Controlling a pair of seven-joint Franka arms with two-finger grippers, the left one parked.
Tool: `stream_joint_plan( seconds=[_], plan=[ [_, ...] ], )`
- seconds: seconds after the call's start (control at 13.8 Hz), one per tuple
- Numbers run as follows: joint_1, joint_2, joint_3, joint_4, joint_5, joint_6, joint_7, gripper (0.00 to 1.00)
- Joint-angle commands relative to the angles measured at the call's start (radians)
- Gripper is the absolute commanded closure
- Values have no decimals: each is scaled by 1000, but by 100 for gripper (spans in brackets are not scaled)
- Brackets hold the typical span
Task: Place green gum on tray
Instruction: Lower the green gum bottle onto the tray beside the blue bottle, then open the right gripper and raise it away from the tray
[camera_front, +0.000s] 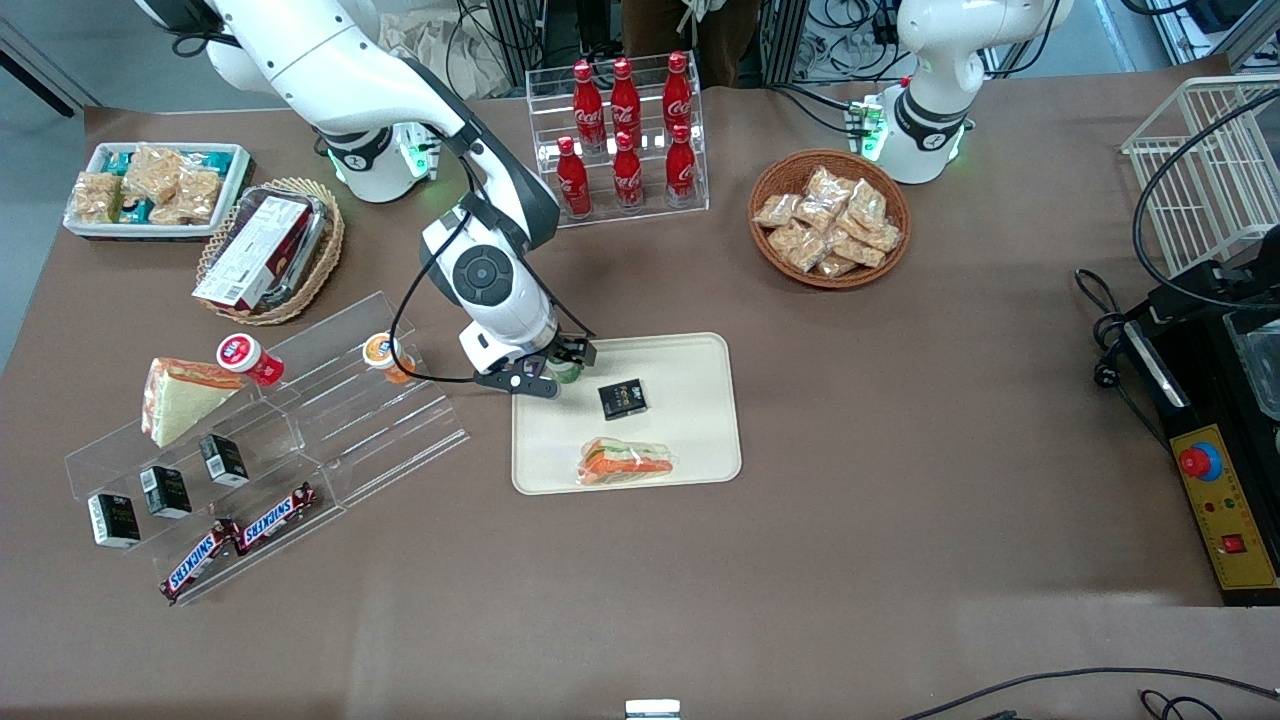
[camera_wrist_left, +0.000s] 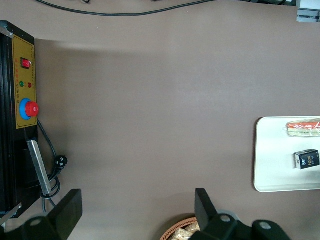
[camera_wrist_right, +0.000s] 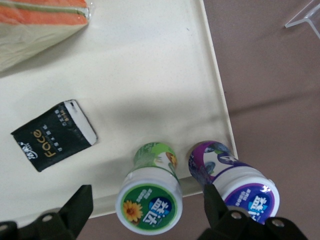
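The green gum (camera_wrist_right: 150, 200) stands upright on the cream tray (camera_wrist_right: 150, 75), just inside its rim, with its green-and-yellow lid facing the wrist camera. My right gripper (camera_wrist_right: 147, 206) is open around it, one finger (camera_wrist_right: 77, 207) on each side with a gap to the lid. In the front view the gripper (camera_front: 550, 376) hangs over the tray (camera_front: 690, 440) corner nearest the working arm, and the green gum (camera_front: 566, 371) peeks out beneath it. A purple-lidded bottle (camera_wrist_right: 235, 185) stands beside the gum at the tray's corner.
A black packet (camera_front: 622, 398) and a wrapped sandwich (camera_front: 625, 462) lie on the tray. A clear stepped shelf (camera_front: 330, 420) close by carries an orange-lidded bottle (camera_front: 383, 355) and a red-lidded bottle (camera_front: 245, 358). A cola rack (camera_front: 625, 130) and a snack basket (camera_front: 828, 218) stand farther from the camera.
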Motion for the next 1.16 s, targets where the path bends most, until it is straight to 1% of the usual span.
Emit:
stream_joint_plan(
  seconds=[0.0, 0.15, 0.44, 0.58, 0.8, 0.95, 1.09],
  plan=[
    [-5, -2, 3, -6, -23, 18, 24, 1],
    [-7, -4, 3, -3, -23, 13, 24, 1],
    [0, -17, 6, 19, -21, 3, 93, 1],
    [3, -42, 9, 41, -14, -42, 100, 1],
    [3, -89, 14, 158, -14, -237, 91, 1],
    [3, -123, 15, 293, -11, -412, 74, 1],
    [0, -171, 17, 400, -11, -534, 29, 1]
  ],
)
